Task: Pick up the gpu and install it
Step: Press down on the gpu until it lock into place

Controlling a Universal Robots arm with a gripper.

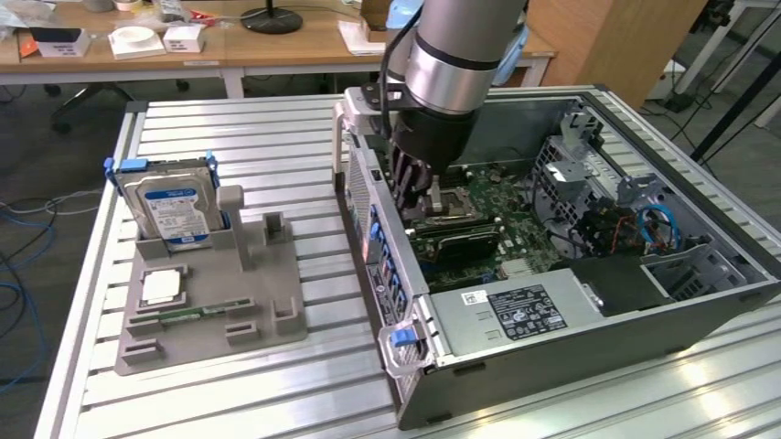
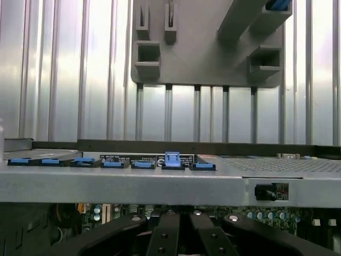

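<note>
Exterior view: an open computer case lies on a slotted metal table. At 9 o'clock from the case, a grey holder tray carries a blue-labelled hard drive and a narrow memory stick. The rear wall with blue latches stands close beside the arm. The white-and-black label on the power supply is not legible. The gripper reaches into the case, fingers pressed together and empty. The gpu, dark-faced with a green edge, sits on the motherboard at 5 o'clock from the fingertips. Contact cannot be confirmed.
</note>
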